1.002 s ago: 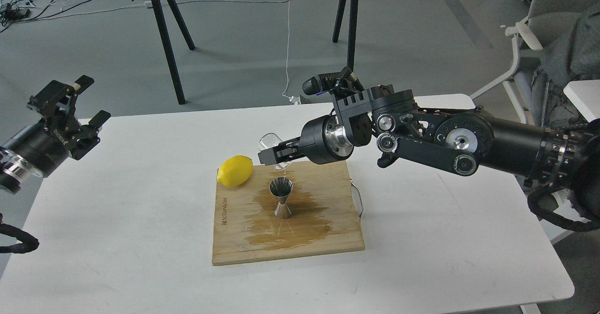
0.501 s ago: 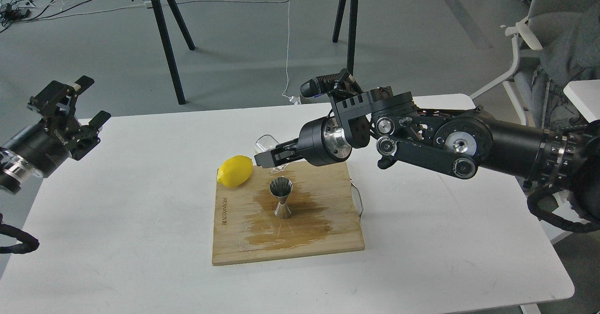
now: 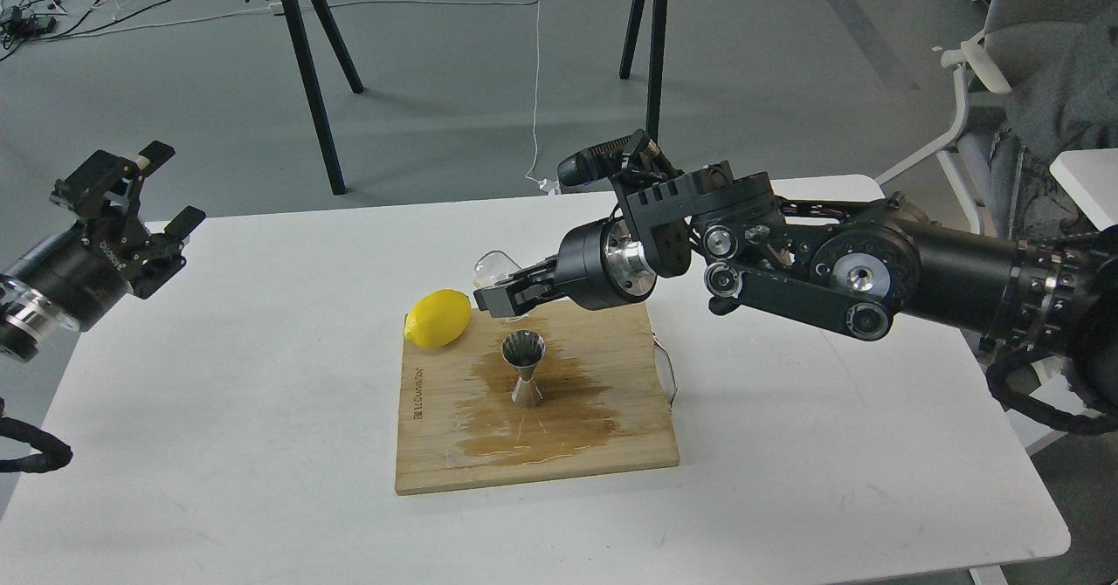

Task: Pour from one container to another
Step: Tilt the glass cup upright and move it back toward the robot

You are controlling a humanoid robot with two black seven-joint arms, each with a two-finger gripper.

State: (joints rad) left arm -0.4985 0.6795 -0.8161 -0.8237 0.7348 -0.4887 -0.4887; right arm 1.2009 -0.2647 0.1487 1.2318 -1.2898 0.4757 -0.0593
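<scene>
Glass cup [image 3: 494, 267], tilted in the right claw [image 3: 500, 297] gripping it at frame centre, hangs just above and behind the upright jigger [image 3: 524, 367]; left claw [image 3: 140, 196] open, far left.

Even, bright overhead light — soft shadows, sharp focus — faint glare.
</scene>
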